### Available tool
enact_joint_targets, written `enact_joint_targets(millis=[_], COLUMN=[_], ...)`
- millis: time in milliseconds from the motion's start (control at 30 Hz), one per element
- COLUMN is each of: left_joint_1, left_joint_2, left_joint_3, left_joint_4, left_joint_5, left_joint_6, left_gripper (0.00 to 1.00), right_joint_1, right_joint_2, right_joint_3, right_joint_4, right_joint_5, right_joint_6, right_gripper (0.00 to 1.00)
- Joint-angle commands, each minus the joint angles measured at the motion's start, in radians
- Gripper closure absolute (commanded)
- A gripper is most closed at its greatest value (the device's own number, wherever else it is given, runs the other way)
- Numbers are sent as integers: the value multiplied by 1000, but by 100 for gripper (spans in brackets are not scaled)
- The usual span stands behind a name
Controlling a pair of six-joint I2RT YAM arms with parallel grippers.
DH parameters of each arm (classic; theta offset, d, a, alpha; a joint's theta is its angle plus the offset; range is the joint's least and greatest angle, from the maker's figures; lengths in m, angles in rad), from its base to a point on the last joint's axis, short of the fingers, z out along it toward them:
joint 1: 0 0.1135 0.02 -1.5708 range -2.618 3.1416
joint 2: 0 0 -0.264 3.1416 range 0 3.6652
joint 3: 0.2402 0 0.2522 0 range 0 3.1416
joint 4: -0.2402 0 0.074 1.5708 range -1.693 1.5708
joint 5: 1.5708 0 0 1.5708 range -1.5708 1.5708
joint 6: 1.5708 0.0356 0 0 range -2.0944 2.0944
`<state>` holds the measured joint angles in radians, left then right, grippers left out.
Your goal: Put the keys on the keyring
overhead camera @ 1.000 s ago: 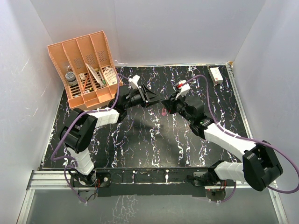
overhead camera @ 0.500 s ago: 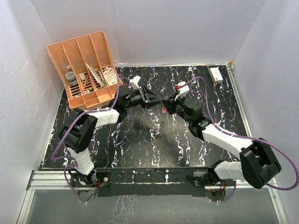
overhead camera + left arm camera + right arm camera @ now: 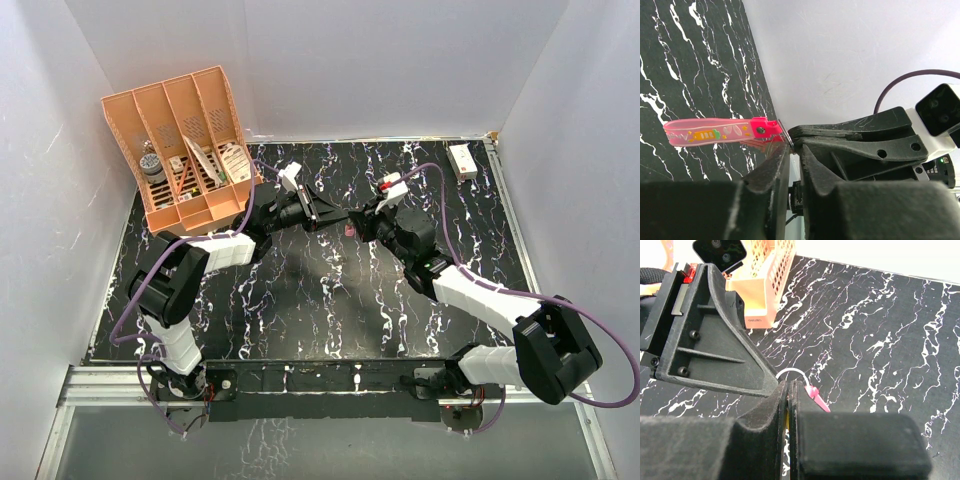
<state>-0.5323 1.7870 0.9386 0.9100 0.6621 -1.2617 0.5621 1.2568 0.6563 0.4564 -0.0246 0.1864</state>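
Currently mid-threading, off the tabletop, between the two arms. Noted left gripper with fingers drawn to a narrow slit, apparently pinching the keyring at its ring end. Noted right gripper with fingers pressed together on a thin yellow sliver, judged to be the key; cannot see the rest of it. Found both sets of tips meeting, or nearly so, at the ring.

Technique for this step (judgement):
- Hold the left side rigid; move only the right, in small increments.
- Aim the key's hole at the ring's split end, then feed along the ring's curve, not straight across it.
- Avoid squeezing harder on the ring; could close the split or twist it out of plane.
- Watch for the key pivoting in the pinch.

Orientation: seen from the left wrist, strap's long axis running nearly level across the frame, ring end at the fingertips, free end pointing away leftward over the marble pattern. Seen from above, only a small pink spot between the grippers. Cannot tell the key's axis.
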Motion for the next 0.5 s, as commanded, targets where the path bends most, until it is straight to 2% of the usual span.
enact_joint_targets(millis=[0,133,267,467], left_joint_1=[1,2,1,8], left_joint_2=[-16,-15,-11,8], left_joint_3=[11,9,9,3], left_joint_4=[24,26,31,134], left_joint_5=[18,17,20,79], left_joint_6=[-11,-10,-5,-18], left_gripper=[90,100,100,100], right_joint_1=[5,5,5,5], right_joint_2=[-26,-34,-43,-49], right_joint_3=[0,-2,-6,-6], right_joint_4=[84,82,79,65], right_joint_5=[4,1,1,32], right_joint_6=[7,8,11,21], right_gripper=[100,100,100,100])
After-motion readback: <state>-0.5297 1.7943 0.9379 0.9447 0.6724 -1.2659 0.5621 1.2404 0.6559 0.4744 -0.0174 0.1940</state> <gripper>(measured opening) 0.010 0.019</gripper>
